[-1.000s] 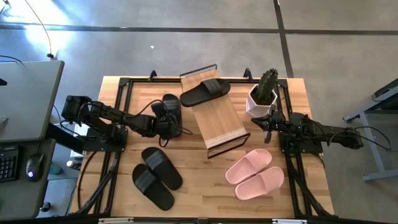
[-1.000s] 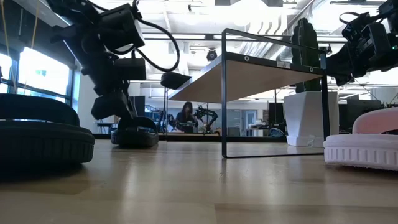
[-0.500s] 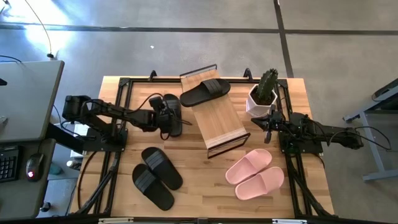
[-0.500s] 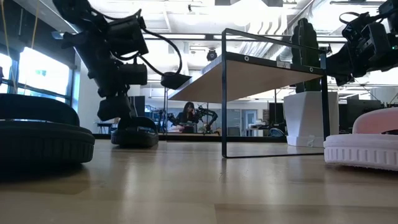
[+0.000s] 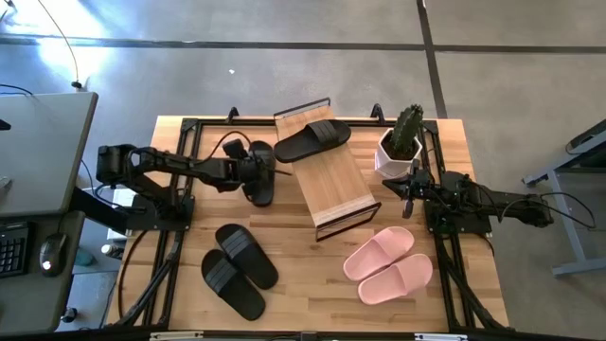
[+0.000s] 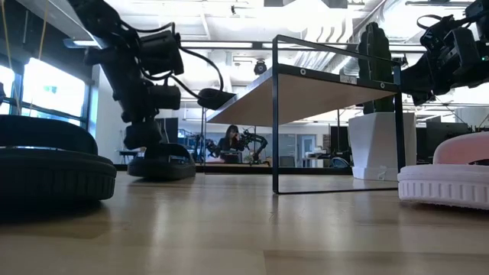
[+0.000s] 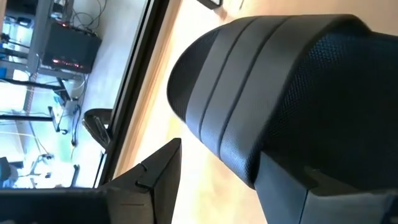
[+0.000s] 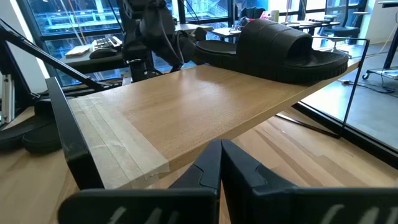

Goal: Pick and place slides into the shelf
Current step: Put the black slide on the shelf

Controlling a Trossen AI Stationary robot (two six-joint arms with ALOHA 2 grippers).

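Since a second ago, the left arm has moved toward the back of the table, and the black slide in its claw slid a little with it.

Biggest thing first: the table [image 5: 303, 284] is light wood. On it stands the shelf [image 5: 331, 185], a slanted wooden rack in a thin black frame. One black slide [image 5: 312, 140] already lies on its top board. A pink pair [image 5: 388, 265] waits near the right arm. A black pair [image 5: 239, 270] lies at the front on the left side. A white pot with a cactus [image 5: 401, 142] stands beside the shelf.

The left gripper [image 5: 254, 172] is down on the lone black slide [image 5: 261, 175], just beside the shelf. Its fingers stand wide, one on each side of the strap [image 7: 249, 93], so it looks like it is grasping that slide. The slide rests on the table.

The right gripper [image 5: 409, 194] waits near the pot, clenched tight and holding nothing.

To do this step well, squeeze the strap firmly, lift straight up, and clear the frame before moving over the board.
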